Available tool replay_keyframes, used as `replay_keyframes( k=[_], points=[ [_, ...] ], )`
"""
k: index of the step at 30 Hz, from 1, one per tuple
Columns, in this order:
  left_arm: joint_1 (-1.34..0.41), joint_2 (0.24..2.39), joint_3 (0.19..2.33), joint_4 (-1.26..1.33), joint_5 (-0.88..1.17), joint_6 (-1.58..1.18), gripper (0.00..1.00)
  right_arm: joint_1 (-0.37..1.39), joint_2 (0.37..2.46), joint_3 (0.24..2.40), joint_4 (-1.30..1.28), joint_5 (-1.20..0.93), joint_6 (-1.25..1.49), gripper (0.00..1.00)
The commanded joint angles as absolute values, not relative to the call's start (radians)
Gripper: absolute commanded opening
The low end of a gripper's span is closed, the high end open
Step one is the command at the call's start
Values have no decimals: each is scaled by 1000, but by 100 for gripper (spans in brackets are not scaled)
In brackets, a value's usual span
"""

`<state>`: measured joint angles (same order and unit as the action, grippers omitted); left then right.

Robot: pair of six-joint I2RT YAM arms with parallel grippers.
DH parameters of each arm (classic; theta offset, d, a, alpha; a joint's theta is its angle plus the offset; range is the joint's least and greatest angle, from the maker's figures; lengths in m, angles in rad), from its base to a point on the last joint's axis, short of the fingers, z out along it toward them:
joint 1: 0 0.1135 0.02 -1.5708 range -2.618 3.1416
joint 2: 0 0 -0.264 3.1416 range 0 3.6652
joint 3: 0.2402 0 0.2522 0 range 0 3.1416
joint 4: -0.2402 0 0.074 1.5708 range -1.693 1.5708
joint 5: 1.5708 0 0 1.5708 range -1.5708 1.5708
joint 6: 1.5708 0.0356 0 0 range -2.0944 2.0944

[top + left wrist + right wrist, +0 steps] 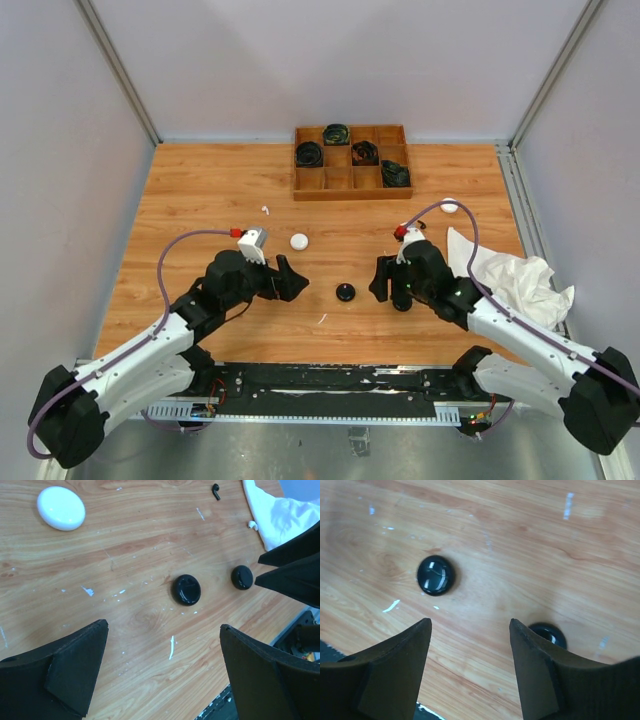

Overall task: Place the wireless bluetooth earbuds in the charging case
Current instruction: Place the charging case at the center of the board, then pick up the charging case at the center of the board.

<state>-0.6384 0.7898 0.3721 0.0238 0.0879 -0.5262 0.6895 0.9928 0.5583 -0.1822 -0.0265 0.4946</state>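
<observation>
**Right pincer** [470, 625]: fingers spread, bare wood between them, nothing pinched. It hangs low over the surface [200, 200].

**Small black round piece** [547, 634]: just beside the right pincer's right finger and half hidden behind it.

**Black round case** [435, 575]: ahead and to the left of that pincer. It is glossy and lies flat, and it looks shut, though this is not certain.

**Left pincer** [164, 627]: spread wide and empty, facing the same case from the opposite side.

**White earbud** [252, 525]: seen only from the left wrist, at the edge of the white cloth [280, 515] and near the right pincer's fingers.

**Black earbud** [215, 491]: alone on bare wood, farther out. Its stem runs roughly up and down in that view.

**Relation:** both these earbuds lie beyond the black case from the left pincer, on the cloth side. Neither shows in the right wrist view. The right arm is judged the nearer, but its pincer would have to turn from the case toward the cloth.

**White round case** [61, 508]: close to another white earbud.

**Tray** [340, 194]: at the far edge, holding coiled cables [309, 153].
</observation>
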Motion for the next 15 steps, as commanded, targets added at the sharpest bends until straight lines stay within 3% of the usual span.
replay_keyframes(
  k=[1, 15],
  points=[
    [-634, 818, 430, 88, 169, -503, 99, 690, 938, 569, -371, 161, 475, 66],
    [-634, 890, 445, 133, 238, -528, 97, 633, 1135, 635, -468, 177, 476, 67]
  ],
)
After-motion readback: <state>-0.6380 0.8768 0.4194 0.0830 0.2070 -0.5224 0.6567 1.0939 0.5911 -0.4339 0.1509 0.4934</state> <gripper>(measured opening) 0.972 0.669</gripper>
